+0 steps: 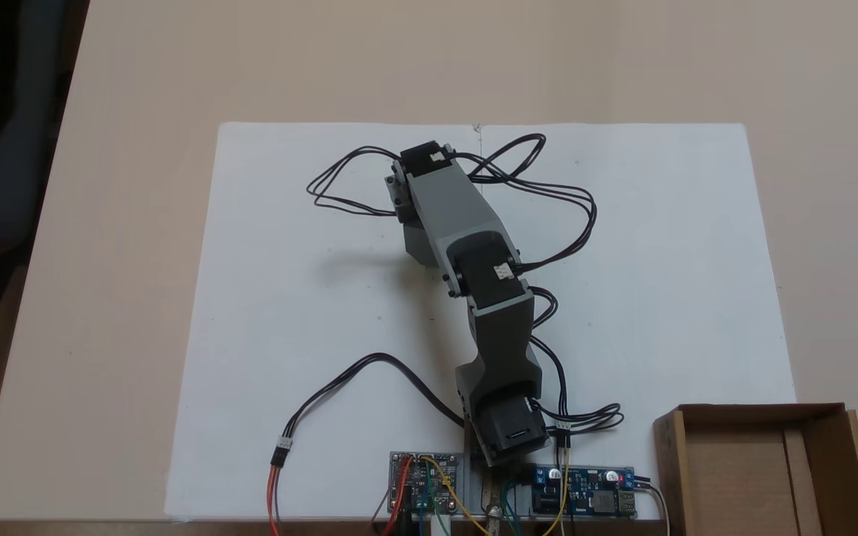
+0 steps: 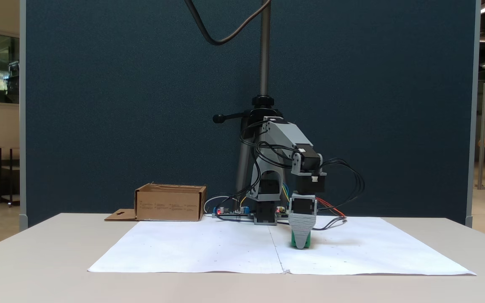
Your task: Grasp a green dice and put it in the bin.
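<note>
**Colours on the table**

A bright green dice (image 2: 300,240) is seen held in the grey gripper (image 2: 301,245). The bin (image 2: 170,203) is brown cardboard, faintly printed. White paper (image 1: 287,298) is laid over a beige, perhaps cream, table (image 1: 138,74).

Legible text: none. Faint print lines on the front wall of the bin (image 2: 170,205), too small to read.

Overhead view; low front view.

The grey plastic arm (image 1: 466,223) has boxy links joined by black servo motors bearing small white labels, looped black cables along its length, and a ridged grey hand (image 2: 301,245).
</note>
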